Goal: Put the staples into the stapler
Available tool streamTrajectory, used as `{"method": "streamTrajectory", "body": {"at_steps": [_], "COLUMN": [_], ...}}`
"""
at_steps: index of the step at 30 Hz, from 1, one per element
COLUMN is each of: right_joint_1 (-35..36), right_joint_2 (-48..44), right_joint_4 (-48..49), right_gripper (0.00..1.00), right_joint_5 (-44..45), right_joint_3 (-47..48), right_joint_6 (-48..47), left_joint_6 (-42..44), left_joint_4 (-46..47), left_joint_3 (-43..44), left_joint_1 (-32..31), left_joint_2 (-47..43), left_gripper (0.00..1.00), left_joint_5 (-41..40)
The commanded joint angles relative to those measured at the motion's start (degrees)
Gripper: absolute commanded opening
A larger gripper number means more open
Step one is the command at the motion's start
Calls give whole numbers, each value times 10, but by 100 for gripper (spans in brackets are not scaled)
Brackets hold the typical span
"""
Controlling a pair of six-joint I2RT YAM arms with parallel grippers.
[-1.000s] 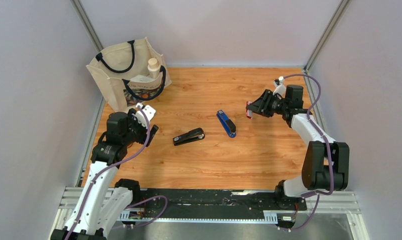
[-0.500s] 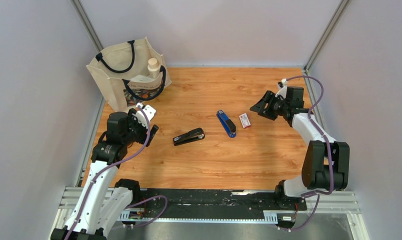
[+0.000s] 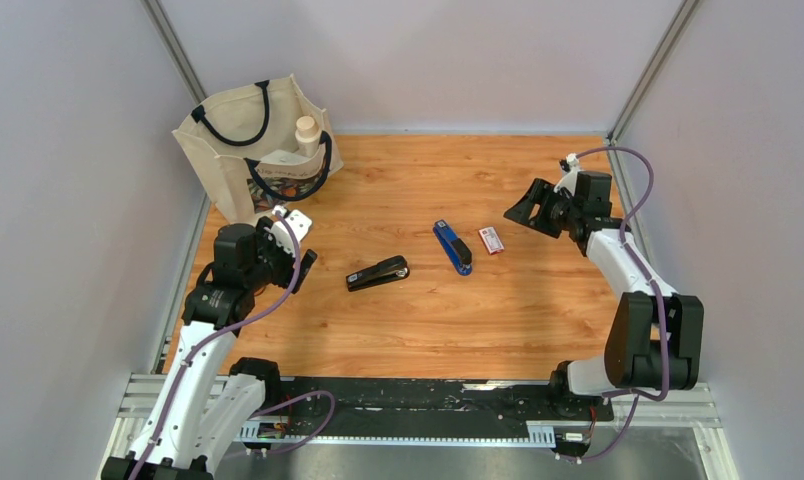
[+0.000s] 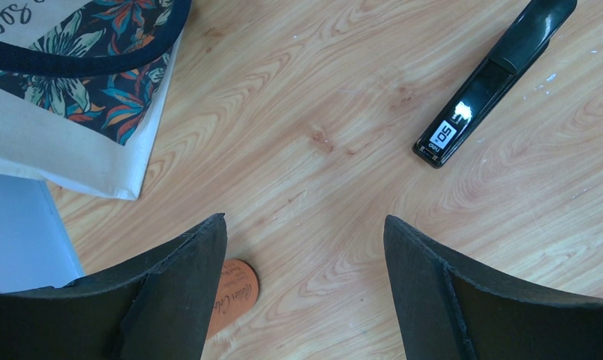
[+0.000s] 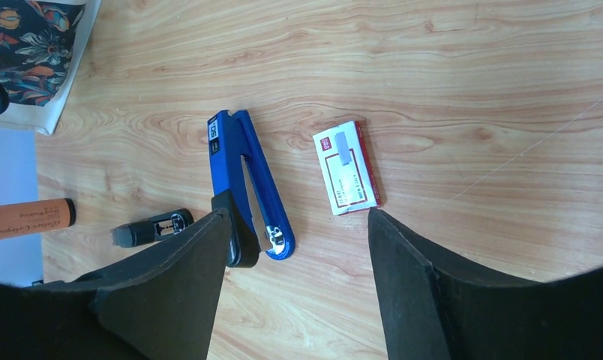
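Table (image 3: 418, 320): staplers (image 3: 453, 246), staples (image 3: 491, 240), bag (image 3: 248, 160).

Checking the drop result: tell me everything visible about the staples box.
The staples are a small flat white rectangular box, cardboard by its look, with a red border, red edge and dark print, plus a grey patch near one end. It looks closed and lies flat on the wooden table, just right of the blue stapler, not touching it. Nothing holds it; the right gripper is open and apart from it.
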Motion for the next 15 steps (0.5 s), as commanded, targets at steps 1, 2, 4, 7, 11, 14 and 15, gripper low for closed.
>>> {"method": "streamTrajectory", "body": {"at_steps": [1,2,4,7,11,14,15], "right_joint_1": [0,1,6,18,32,32,32], "right_joint_2": [-1,3,4,-15,-44,-69,-87], "right_joint_4": [-1,-7,-26,-67,-159,-221,-226], "right_gripper": [71,72,75,90,100,100,100], "right_joint_5": [22,24,27,42,80,119,145], "right_joint_3": [26,30,45,74,135,167,165], "right_joint_6": [-30,-35,-58,-98,-177,-201,-222], "left_joint_6": [-4,-5,-5,-7,-13,-26,-32], "left_joint_4": [5,5,5,3,-2,2,4], "left_joint_3": [2,2,2,4,15,24,27], "left_joint_1": [3,3,3,4,3,4,3], "left_joint_2": [-9,-11,-12,-13,-27,-47,-53], "left_gripper": [84,84,84,86,87,87,87], "left_joint_5": [4,4,4,5,3,-8,-5]}}
